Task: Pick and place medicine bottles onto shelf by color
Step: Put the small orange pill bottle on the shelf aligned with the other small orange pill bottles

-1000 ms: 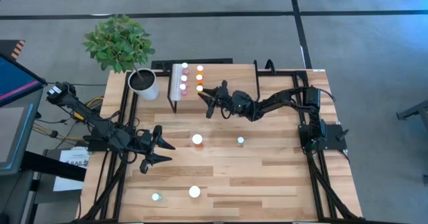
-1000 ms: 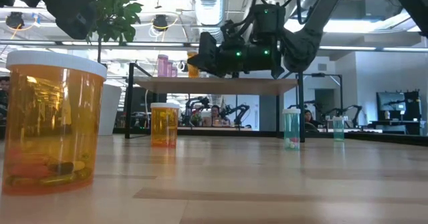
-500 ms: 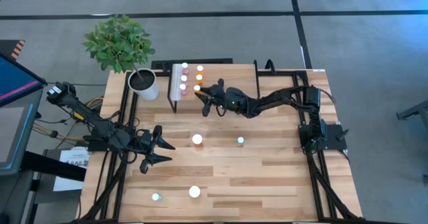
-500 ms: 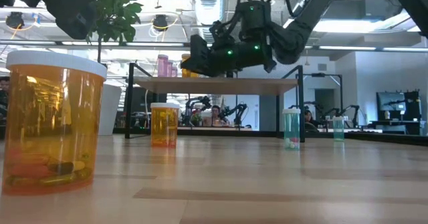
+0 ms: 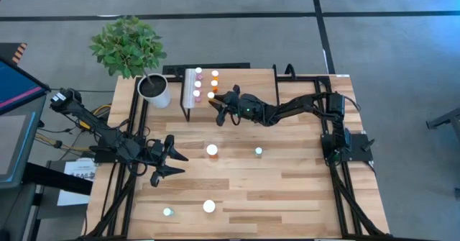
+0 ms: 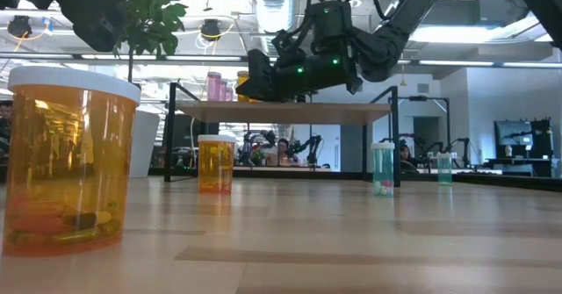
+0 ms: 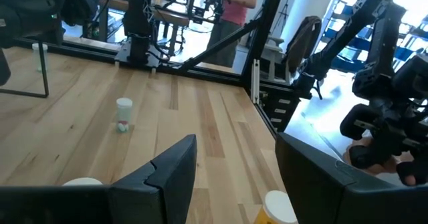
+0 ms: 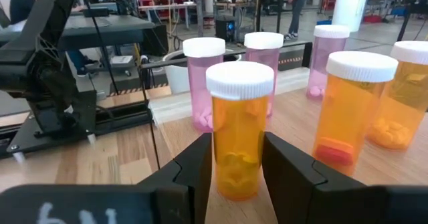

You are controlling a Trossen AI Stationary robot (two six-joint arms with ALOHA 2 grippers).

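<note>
At the near edge of the big wooden table (image 5: pixel 287 198), around 6 o'clock, stands a wide see-through orange bottle with a white cap (image 5: pixel 209 206). A tiny teal bottle with a pale cap (image 5: pixel 167 212) stands near it, toward 7 o'clock. Farther in, at about 9 o'clock, the left gripper (image 5: pixel 184 163) hangs over the wood with its two dark fingers spread wide apart and nothing between them. Near the middle of the table stands a second wide orange bottle (image 5: pixel 212 150), with a second tiny teal bottle (image 5: pixel 259 152) well apart from it toward 3 o'clock. Past those, toward 12 o'clock, is the small raised shelf with a light wood top and thin black legs (image 5: pixel 251 79). The right gripper (image 8: pixel 237 174) reaches over the shelf, and its fingers (image 8: pixel 194 167) are closed against both sides of a small see-through orange bottle with a white cap (image 8: pixel 239 117), which stands upright on the shelf top. Two more small orange bottles (image 8: pixel 354 110) stand in line with it, and three small pink bottles (image 8: pixel 204 83) make a row next to them. At 11 o'clock, just off the shelf's end, a white round pot with a leafy green plant (image 5: pixel 154 90) sits on the table.
</note>
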